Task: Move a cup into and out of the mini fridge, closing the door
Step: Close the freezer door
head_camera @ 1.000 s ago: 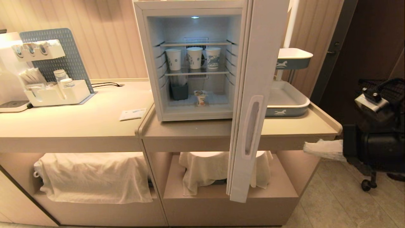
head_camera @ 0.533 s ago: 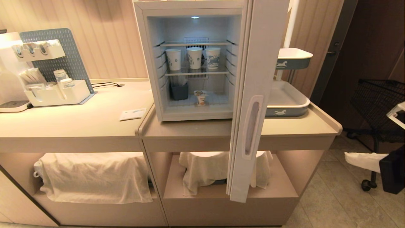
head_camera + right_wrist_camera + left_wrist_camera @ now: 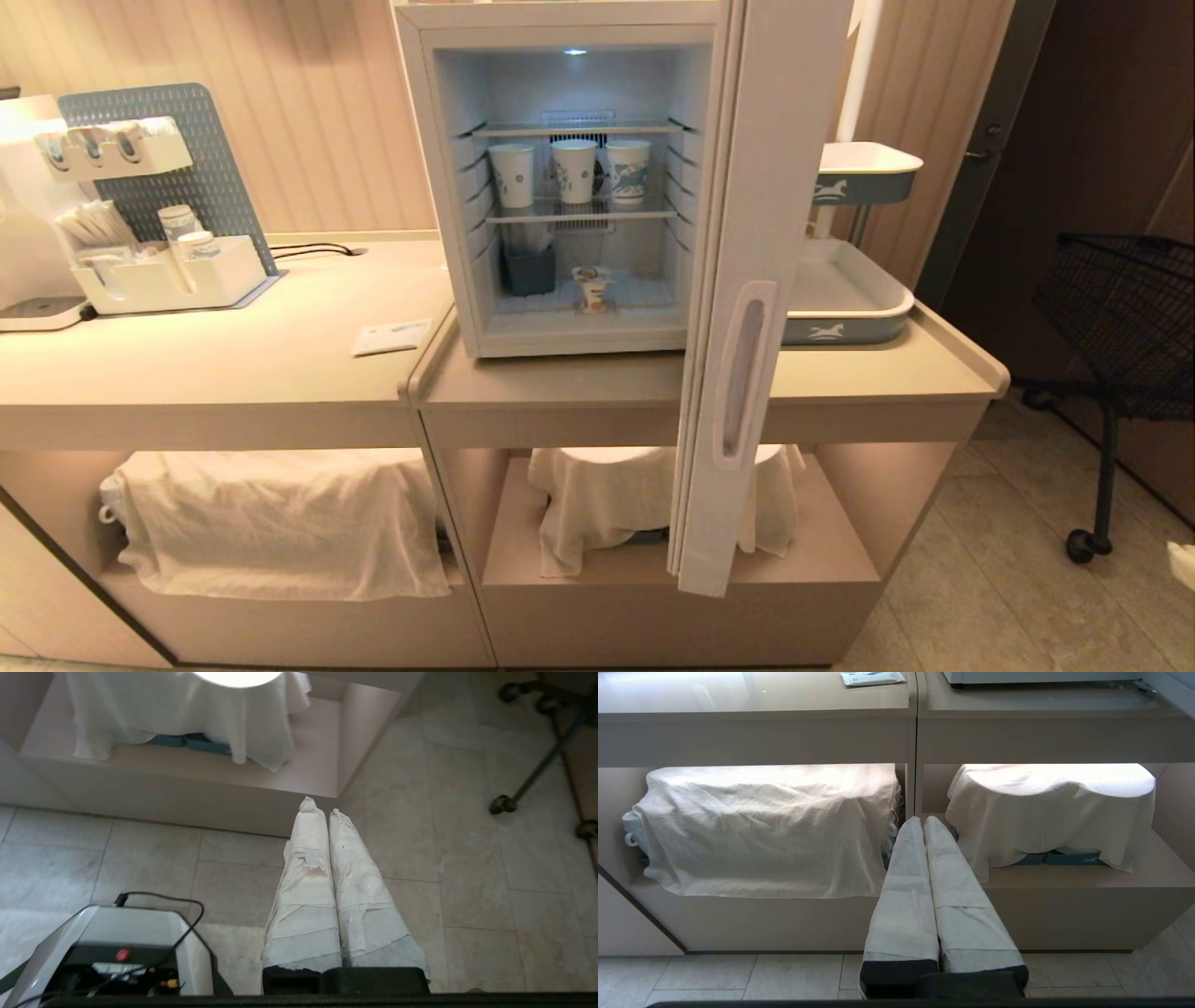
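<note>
The mini fridge [image 3: 437,187] stands on the counter with its door [image 3: 775,168] swung wide open toward me, white inner face showing. The cup [image 3: 594,287], tiny with an orange label, stands on the fridge floor near the middle. My left gripper [image 3: 923,820] is shut and empty, held low in front of the counter's lower shelves. My right gripper [image 3: 322,805] is also shut and empty, low over the floor tiles beside the counter's right corner. Only its white tip [image 3: 1184,565] shows at the head view's right edge.
Three paper cups [image 3: 573,170] line the fridge's middle shelf, with a dark container [image 3: 528,269] below. A blue-rimmed tray [image 3: 845,299] sits right of the fridge. A white organizer [image 3: 159,271] and a card [image 3: 392,336] lie to the left. A wire cart [image 3: 1120,317] stands on the right.
My right arm has dropped down and to the right, leaving the head view except for its white tip. The fridge, door and cup have not moved.
</note>
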Controlling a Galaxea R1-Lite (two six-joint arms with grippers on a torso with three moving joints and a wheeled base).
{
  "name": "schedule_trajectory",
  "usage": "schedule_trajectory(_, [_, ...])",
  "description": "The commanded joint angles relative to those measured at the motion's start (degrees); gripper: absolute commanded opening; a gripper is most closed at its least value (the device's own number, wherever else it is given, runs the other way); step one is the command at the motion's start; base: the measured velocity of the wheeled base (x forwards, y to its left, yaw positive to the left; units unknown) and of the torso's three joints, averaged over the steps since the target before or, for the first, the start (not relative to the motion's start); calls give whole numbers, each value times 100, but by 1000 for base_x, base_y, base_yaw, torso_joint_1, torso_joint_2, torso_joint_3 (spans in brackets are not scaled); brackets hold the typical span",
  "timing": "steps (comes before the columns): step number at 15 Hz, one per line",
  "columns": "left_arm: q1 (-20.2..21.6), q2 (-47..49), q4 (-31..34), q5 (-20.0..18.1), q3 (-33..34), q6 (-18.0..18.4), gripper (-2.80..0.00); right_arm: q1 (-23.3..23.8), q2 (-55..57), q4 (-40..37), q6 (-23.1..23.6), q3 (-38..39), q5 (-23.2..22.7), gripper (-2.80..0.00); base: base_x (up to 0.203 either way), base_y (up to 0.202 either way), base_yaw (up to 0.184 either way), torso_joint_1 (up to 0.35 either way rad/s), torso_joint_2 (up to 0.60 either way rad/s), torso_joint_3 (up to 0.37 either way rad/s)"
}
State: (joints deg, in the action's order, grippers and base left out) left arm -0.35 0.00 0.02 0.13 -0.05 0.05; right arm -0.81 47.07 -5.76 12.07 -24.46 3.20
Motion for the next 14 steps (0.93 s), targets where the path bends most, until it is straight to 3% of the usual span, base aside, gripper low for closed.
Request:
schedule_trajectory(1, [0, 0, -2, 4, -4, 4, -280, 38, -751, -54, 6, 207, 53, -280, 0, 0, 0, 0, 0, 0])
schedule_trajectory(5, [0, 0, -2, 4, -2, 4, -280, -1, -2191, -582, -23, 664, 151, -280, 0, 0, 0, 0, 0, 0])
schedule_trajectory(8, [0, 0, -2, 4, -4, 4, -280, -154, -3030, -765, -300, 1151, 536, -280, 0, 0, 0, 0, 0, 0])
schedule_trajectory(11, [0, 0, -2, 4, -4, 4, -280, -198, -3075, 129, -705, 1798, 612, -280, 0, 0, 0, 0, 0, 0])
schedule_trajectory(14, [0, 0, -8, 4, -4, 4, -280, -199, -3098, 107, -747, 1935, 495, -280, 0, 0, 0, 0, 0, 0])
